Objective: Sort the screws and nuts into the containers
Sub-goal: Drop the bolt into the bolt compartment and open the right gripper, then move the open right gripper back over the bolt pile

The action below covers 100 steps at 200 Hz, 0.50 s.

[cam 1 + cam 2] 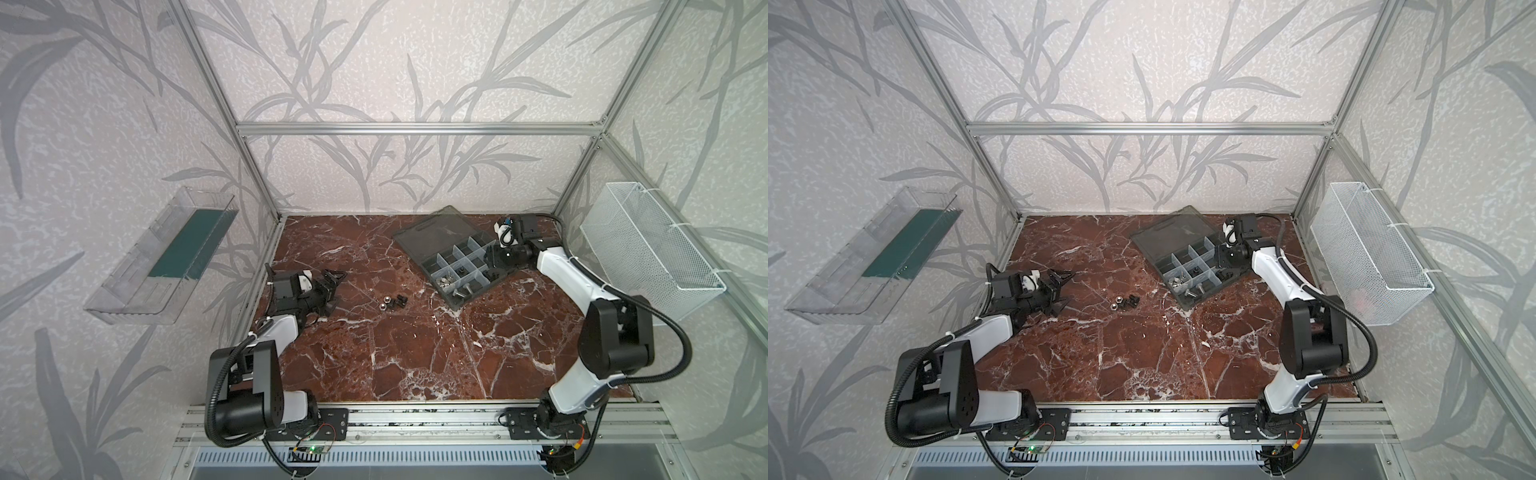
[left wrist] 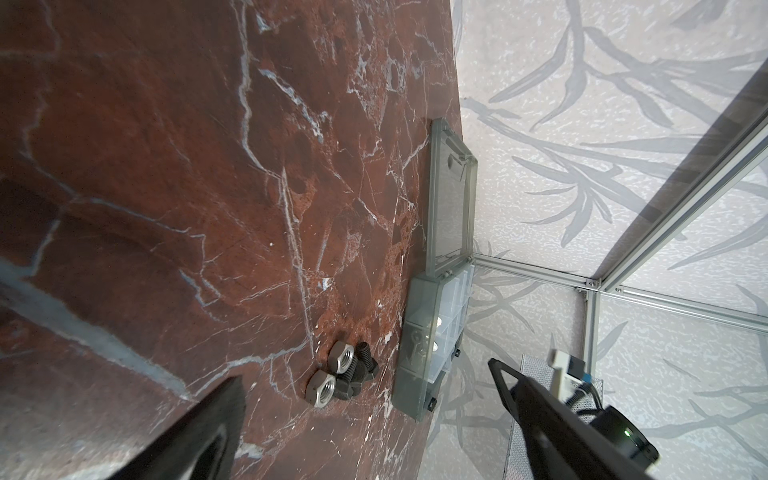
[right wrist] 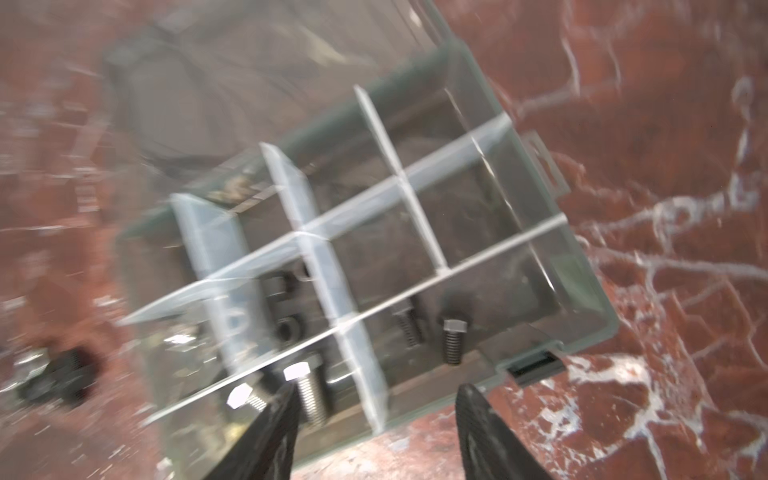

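Note:
The containers are compartments of a smoky-grey organiser box [image 1: 478, 249] [image 1: 1187, 253] at the back right, its lid [image 1: 440, 232] lying open. Silver screws [image 3: 451, 340] lie in its near compartments, and dark pieces [image 3: 286, 307], too blurred to name, lie in a middle one. My right gripper [image 3: 379, 388] [image 1: 494, 266] hovers open at the box's right edge with nothing between its fingers. Two silver nuts [image 1: 382, 304] [image 2: 321, 388] and black screws [image 1: 401, 300] [image 2: 363, 370] sit bunched on the marble at centre left. My left gripper [image 1: 332, 291] [image 2: 365, 376] stands wide open just left of them, touching nothing.
A clear plastic tray [image 1: 162, 257] hangs on the left wall and a white wire-mesh basket [image 1: 648, 249] on the right wall. Aluminium frame posts [image 1: 577, 174] stand at the corners of the red marble table [image 1: 415, 353].

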Tool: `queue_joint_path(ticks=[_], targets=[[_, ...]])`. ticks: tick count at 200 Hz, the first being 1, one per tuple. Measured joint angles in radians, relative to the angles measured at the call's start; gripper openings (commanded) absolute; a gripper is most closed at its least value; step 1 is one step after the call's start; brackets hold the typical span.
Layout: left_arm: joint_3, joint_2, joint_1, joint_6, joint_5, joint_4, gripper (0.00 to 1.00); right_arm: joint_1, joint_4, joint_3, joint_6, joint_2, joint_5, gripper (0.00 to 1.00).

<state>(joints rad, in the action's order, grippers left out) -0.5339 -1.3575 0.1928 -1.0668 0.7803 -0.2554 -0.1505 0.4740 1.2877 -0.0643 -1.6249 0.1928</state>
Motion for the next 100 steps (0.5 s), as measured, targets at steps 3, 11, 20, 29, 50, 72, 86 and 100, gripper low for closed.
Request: queue_joint_path(ticks=[3, 11, 20, 29, 50, 72, 86, 100], targets=[[0.000, 0.000, 0.000, 0.000, 0.000, 0.000, 1.00, -0.007, -0.006, -0.005, 0.010, 0.015, 0.014, 0.62], [0.000, 0.000, 0.000, 0.000, 0.000, 0.000, 0.99, -0.030, -0.023, -0.014, 0.038, 0.049, 0.050, 0.62], [0.000, 0.000, 0.000, 0.000, 0.000, 0.000, 1.00, -0.067, -0.035, -0.016, 0.072, 0.074, 0.081, 0.62], [0.000, 0.000, 0.000, 0.000, 0.000, 0.000, 0.99, -0.119, -0.050, -0.015, 0.115, 0.087, 0.105, 0.62], [0.000, 0.000, 0.000, 0.000, 0.000, 0.000, 0.99, -0.251, -0.058, -0.010, 0.211, 0.076, 0.114, 0.62], [0.000, 0.000, 0.000, 0.000, 0.000, 0.000, 0.99, -0.359, -0.055, 0.012, 0.268, 0.016, 0.115, 0.62], [0.000, 0.000, 0.000, 0.000, 0.000, 0.000, 1.00, -0.389, -0.055, 0.037, 0.283, -0.037, 0.113, 0.62], [0.000, 0.000, 0.000, 0.000, 0.000, 0.000, 0.99, -0.407, -0.058, 0.060, 0.289, -0.094, 0.112, 0.62]])
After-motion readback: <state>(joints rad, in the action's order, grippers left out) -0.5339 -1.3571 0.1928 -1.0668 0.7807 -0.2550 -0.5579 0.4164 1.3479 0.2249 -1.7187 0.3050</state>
